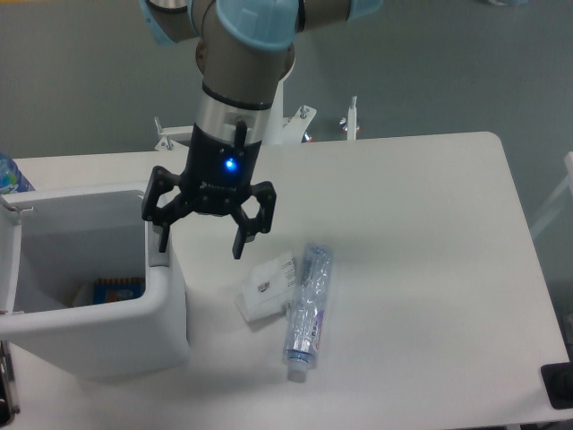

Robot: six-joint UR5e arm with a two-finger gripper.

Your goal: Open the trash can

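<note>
Trash can (pixel 170 313): large white boxy bin at the left end of the table, cut off by the left frame edge; it is open, with the hollow inside in plain view.
Lid (pixel 9 255): swung up at the far left side of the trash can, seen only as a thin white edge.
Inside the trash can: a small item with an orange and dark blue top (pixel 119 290) lies on the bottom; what it is cannot be told.
Button strip (pixel 158 261): grey strip on the right rim of the trash can, directly under the left finger of the claw.
Gripper (pixel 201 246): black two-finger claw hanging over the trash can's right rim, fingers spread wide apart and holding nothing; a blue light glows on its body.
Left fingertip: just above the strip; whether it touches cannot be told.
Right fingertip: outside the trash can, over the table.
White packet (pixel 266 286): flat on the table just right of the trash can.
Toothpaste tube (pixel 307 310): lies lengthwise just right of the packet, touching it.
Table (pixel 430 269): white, bearing the trash can.
</note>
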